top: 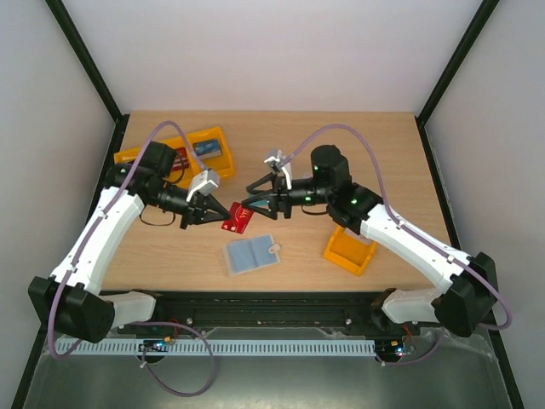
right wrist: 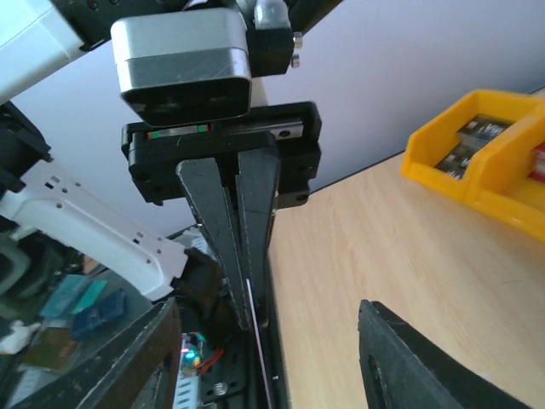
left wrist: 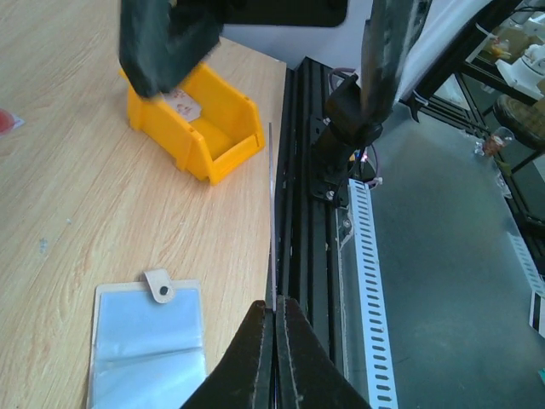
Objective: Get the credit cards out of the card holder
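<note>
A dark red credit card [top: 239,221] hangs above the table, with my left gripper [top: 216,216] shut on its left end. In the left wrist view the card [left wrist: 271,213] shows edge-on, sticking out from the shut left gripper [left wrist: 274,305]. My right gripper [top: 253,207] is open at the card's other end, its fingers [right wrist: 409,358] standing on either side of the thin card edge [right wrist: 259,358] without touching it. The card holder [top: 251,254] lies open and flat on the table below, a cream wallet with bluish sleeves and a snap tab [left wrist: 159,288].
One yellow bin [top: 350,250] stands at the front right by the right arm. A second yellow bin [top: 176,152] with small items sits at the back left. The table's front edge and black rail [left wrist: 302,196] run just past the card holder.
</note>
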Robot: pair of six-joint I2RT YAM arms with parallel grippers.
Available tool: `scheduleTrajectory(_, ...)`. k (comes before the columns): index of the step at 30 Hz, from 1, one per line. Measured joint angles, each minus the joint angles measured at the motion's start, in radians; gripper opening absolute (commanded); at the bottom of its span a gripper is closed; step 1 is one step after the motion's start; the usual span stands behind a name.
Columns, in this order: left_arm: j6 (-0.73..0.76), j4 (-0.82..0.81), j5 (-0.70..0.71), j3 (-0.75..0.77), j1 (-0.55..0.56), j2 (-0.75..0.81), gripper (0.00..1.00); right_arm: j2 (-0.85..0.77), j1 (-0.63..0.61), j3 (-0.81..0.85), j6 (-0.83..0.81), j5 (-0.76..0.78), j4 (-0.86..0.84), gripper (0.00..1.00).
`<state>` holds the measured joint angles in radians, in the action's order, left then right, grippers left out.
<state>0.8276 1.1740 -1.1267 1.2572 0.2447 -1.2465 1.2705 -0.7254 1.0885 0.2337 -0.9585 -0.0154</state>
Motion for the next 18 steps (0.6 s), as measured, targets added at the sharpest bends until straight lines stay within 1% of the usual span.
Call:
scheduleTrajectory(2, 0.01, 0.008, 0.002, 0.0, 0.01, -0.007, 0.02, 0.02, -0.018, 0.01, -0.012, -0.008, 0.015, 0.51)
scheduleTrajectory(7, 0.023, 0.019, 0.003, 0.001, 0.021, -0.025, 0.02, 0.048, -0.035, 0.019, -0.042, -0.008, 0.054, 0.3)
scheduleTrajectory(8, 0.024, 0.021, 0.003, 0.001, 0.022, -0.027, 0.02, 0.052, -0.035, 0.02, -0.045, -0.008, 0.064, 0.28)
scheduleTrajectory(11, 0.027, 0.022, 0.003, 0.001, 0.022, -0.032, 0.02, 0.06, -0.035, 0.022, -0.063, -0.009, 0.093, 0.26)
scheduleTrajectory(13, 0.029, 0.023, 0.004, 0.002, 0.022, -0.033, 0.02, 0.062, -0.035, 0.024, -0.075, -0.009, 0.113, 0.18)
scheduleTrajectory(15, 0.029, 0.023, 0.004, 0.005, 0.022, -0.035, 0.02, 0.063, -0.035, 0.03, -0.089, -0.01, 0.135, 0.04)
scheduleTrajectory(17, 0.029, 0.023, 0.005, 0.006, 0.022, -0.037, 0.02, 0.064, -0.035, 0.033, -0.096, -0.014, 0.147, 0.02)
scheduleTrajectory(18, 0.029, 0.023, 0.009, 0.006, 0.022, -0.039, 0.07, 0.064, -0.035, 0.034, -0.095, -0.017, 0.151, 0.02)
